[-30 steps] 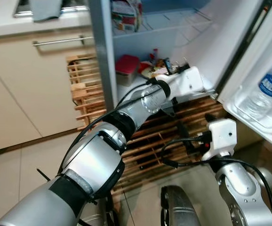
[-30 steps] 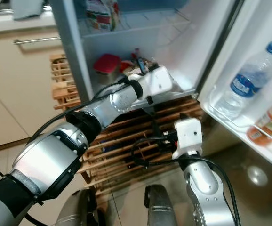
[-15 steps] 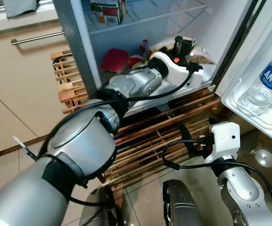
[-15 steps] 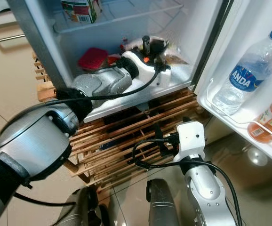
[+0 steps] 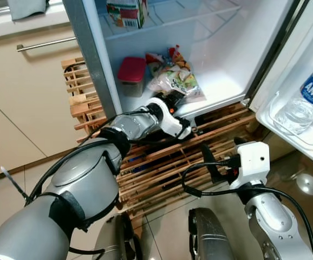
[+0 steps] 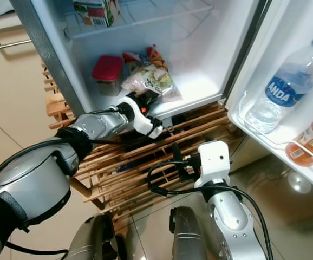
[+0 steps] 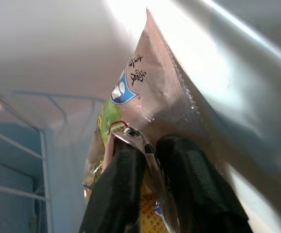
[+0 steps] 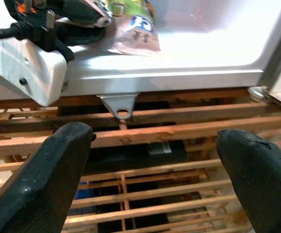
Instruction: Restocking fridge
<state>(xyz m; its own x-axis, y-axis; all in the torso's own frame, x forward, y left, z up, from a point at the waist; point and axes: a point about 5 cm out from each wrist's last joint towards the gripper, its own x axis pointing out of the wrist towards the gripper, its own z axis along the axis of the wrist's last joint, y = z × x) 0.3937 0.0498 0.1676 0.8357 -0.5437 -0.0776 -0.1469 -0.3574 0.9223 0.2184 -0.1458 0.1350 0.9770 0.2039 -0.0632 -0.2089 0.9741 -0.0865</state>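
Currently the fridge [image 5: 221, 49] stands open, door swung to the robot's right. Left hand [image 5: 174, 101] sits at the front lip of the bottom shelf [image 6: 200, 89], its two black fingers [image 7: 121, 184] pinched narrow on the near edge of a snack bag [image 5: 173, 80] (pinkish foil, green and blue print in the left wrist view). Bag lies on the bottom shelf, just right of a red-lidded container [image 5: 131, 76]. A carton [image 6: 96, 12] stands on the wire shelf above. Right hand [image 5: 215, 165] hangs lower, in front of the wooden slatted rack [image 5: 162, 162] under the fridge; its fingers [image 8: 53, 174] are spread wide with nothing between them. Door shelf [image 6: 254, 132] carries a water bottle [image 6: 281, 89] and, beside it, an orange-filled bottle [image 6: 311, 143]. Cream cabinet [image 5: 32, 103] with a bar handle stands left of the fridge.
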